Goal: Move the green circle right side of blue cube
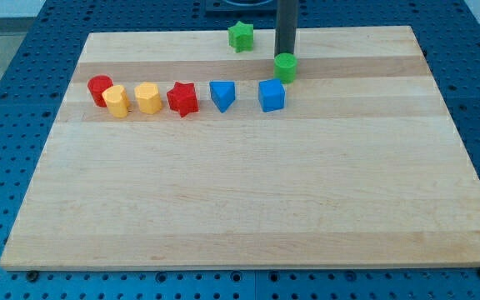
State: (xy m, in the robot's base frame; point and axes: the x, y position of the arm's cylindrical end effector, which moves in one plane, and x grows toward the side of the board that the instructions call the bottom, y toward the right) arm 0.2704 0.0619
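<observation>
The green circle (286,67) sits near the view's top, just above and slightly right of the blue cube (272,95). My tip (284,55) comes down from the view's top and stands at the top edge of the green circle, touching or nearly touching it. The blue cube lies below the circle with no visible gap between them.
A green star (240,36) lies near the board's top edge, left of my rod. A row runs leftward from the cube: blue triangle-like block (222,95), red star (182,98), yellow hexagon (147,97), yellow block (117,101), red circle (100,87). The wooden board (248,200) rests on a blue pegboard table.
</observation>
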